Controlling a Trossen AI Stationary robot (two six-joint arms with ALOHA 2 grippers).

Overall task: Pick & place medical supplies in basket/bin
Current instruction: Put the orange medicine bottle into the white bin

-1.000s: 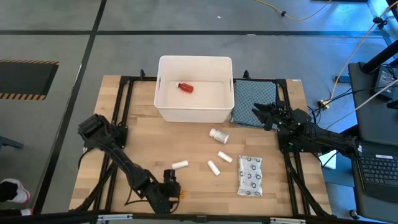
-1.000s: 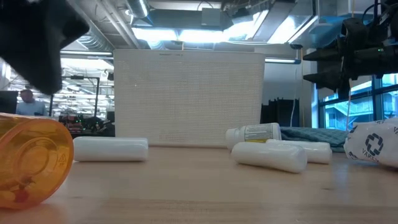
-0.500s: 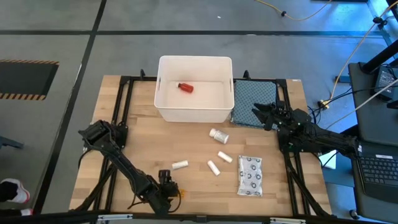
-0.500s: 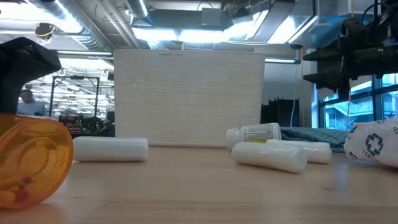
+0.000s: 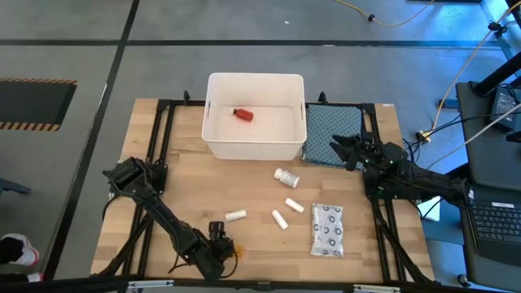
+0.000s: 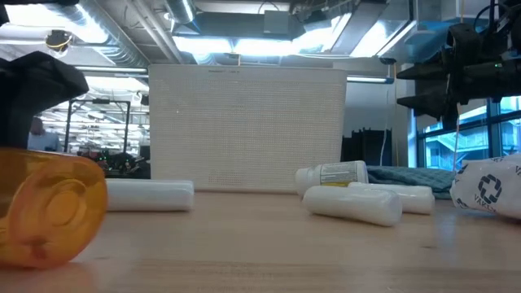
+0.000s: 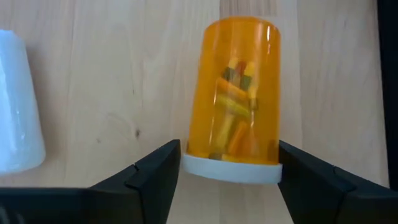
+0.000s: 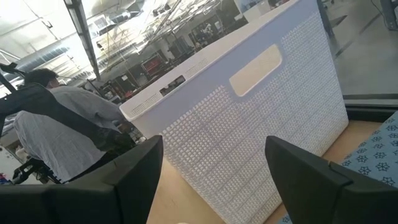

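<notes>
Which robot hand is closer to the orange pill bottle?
Left. The left end effector straddles the orange pill bottle at its cap; the right end effector waits far off above the cloth.

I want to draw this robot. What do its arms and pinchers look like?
Draw two thin, dark, nearly black arms made of jointed pieces. The left gripper ends in two flat, wedge-shaped black fingers. The right gripper is black too, with chunky angular fingers. No markings show.

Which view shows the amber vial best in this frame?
The left wrist view: the amber vial fills the frame, pills inside and white cap visible, between the left tool's open fingers. The low view shows it cut off at the edge; the high view, just a speck; the right wrist view, nothing.
</notes>
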